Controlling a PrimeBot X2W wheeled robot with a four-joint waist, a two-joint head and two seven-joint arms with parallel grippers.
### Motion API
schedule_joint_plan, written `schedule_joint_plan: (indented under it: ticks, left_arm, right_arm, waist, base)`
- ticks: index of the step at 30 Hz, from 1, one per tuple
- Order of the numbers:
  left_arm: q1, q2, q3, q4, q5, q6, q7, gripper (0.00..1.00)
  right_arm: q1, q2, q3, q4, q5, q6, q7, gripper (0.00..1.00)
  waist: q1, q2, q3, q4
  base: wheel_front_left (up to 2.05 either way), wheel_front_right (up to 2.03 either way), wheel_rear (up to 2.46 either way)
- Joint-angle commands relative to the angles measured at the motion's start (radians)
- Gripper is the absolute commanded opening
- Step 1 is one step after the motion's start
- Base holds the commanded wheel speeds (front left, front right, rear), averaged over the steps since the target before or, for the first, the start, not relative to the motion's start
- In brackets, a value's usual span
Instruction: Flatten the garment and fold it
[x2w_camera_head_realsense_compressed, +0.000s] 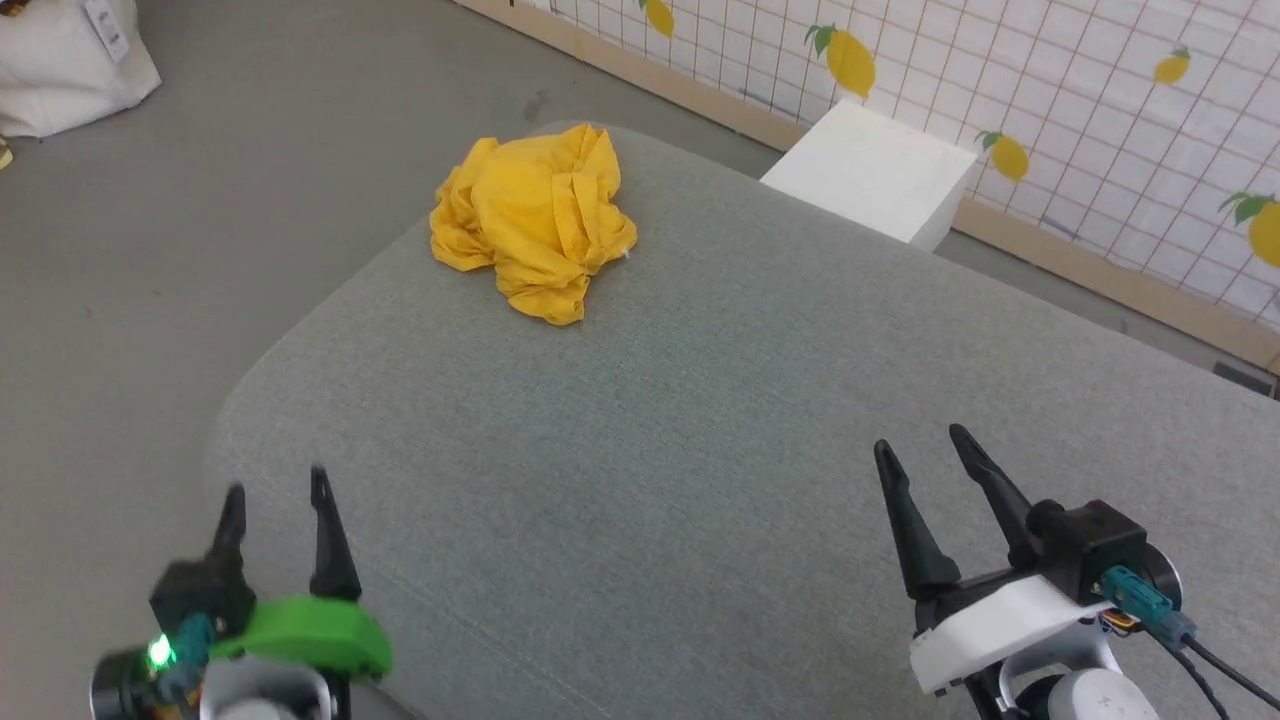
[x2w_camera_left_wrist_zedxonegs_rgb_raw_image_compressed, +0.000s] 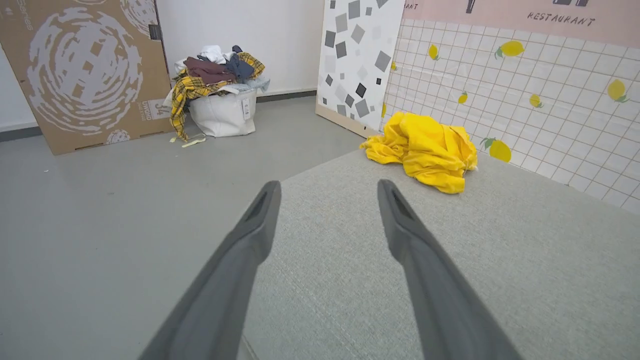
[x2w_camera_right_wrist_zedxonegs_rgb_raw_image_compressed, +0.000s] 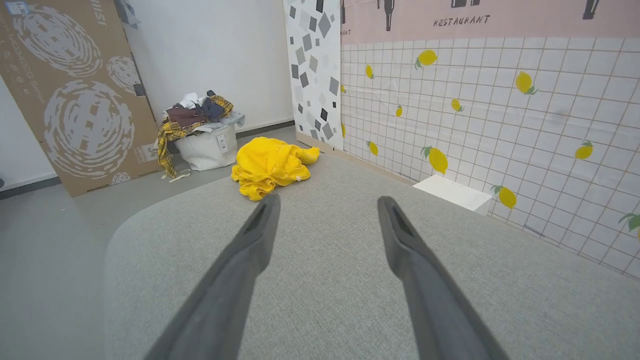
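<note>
1. Holding clothes: one white fabric bag (x2w_camera_left_wrist_zedxonegs_rgb_raw_image_compressed: 222, 117) on the floor by the far wall, heaped above its rim. Contents are mixed. A yellow plaid piece (x2w_camera_left_wrist_zedxonegs_rgb_raw_image_compressed: 185, 95) hangs over the side, with maroon, dark blue and white pieces on top. Exact number of pieces cannot be told.
2. One white box (x2w_camera_head_realsense_compressed: 880, 165) on the floor between the worktop (x2w_camera_head_realsense_compressed: 700, 450) and the lemon-print wall. Whether it holds anything cannot be told.
3. One flat cardboard carton (x2w_camera_left_wrist_zedxonegs_rgb_raw_image_compressed: 85, 70) leans on the wall just beside the bag.
4. The garment (x2w_camera_head_realsense_compressed: 530, 215): one, mustard-yellow, a crumpled heap on the grey fabric worktop at its far left corner, near the edge. Plain yellow cloth showing.
5. Hands: two. Left hand (x2w_camera_head_realsense_compressed: 277, 482) is released, fingers spread and empty, at the worktop's near left edge. Right hand (x2w_camera_head_realsense_compressed: 920, 440) is released and empty too, over the near right part. Both are well apart from the garment.
</note>
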Motion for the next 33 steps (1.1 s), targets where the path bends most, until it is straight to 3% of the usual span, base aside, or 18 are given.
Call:
schedule_joint_plan:
  ticks: [1, 13, 21, 26, 33]
  left_arm:
    - [-0.065, 0.012, -0.001, -0.006, -0.018, -0.016, 0.015, 1.00]
    - [-0.561, 0.107, 0.057, 0.113, -0.142, -0.125, 0.200, 1.00]
    - [-0.831, 0.188, 0.121, 0.224, -0.281, -0.187, 0.395, 1.00]
    - [-0.937, 0.240, 0.156, 0.281, -0.351, -0.166, 0.565, 1.00]
    - [-0.947, 0.303, 0.174, 0.363, -0.394, -0.068, 0.816, 1.00]
  right_arm:
    - [-0.022, 0.000, -0.001, -0.011, -0.007, -0.002, 0.008, 1.00]
    - [-0.134, -0.007, -0.010, -0.147, -0.116, -0.002, 0.090, 1.00]
    - [-0.232, -0.052, -0.031, -0.244, -0.130, -0.002, 0.115, 1.00]
    - [-0.274, -0.060, -0.036, -0.276, -0.122, -0.002, 0.109, 1.00]
    - [-0.288, -0.055, -0.028, -0.267, -0.110, -0.002, 0.084, 1.00]
  waist:
    - [0.0000, 0.0000, 0.046, -0.034]
    - [0.0000, 0.0000, 0.436, -0.233]
    - [0.0000, 0.0000, 0.700, -0.325]
    - [0.0000, 0.0000, 0.814, -0.369]
    - [0.0000, 0.0000, 0.880, -0.417]
  base:
    - [0.00, 0.00, 0.00]
    - [0.00, 0.00, 0.00]
    - [0.00, 0.00, 0.00]
    - [0.00, 0.00, 0.00]
    - [0.00, 0.00, 0.00]
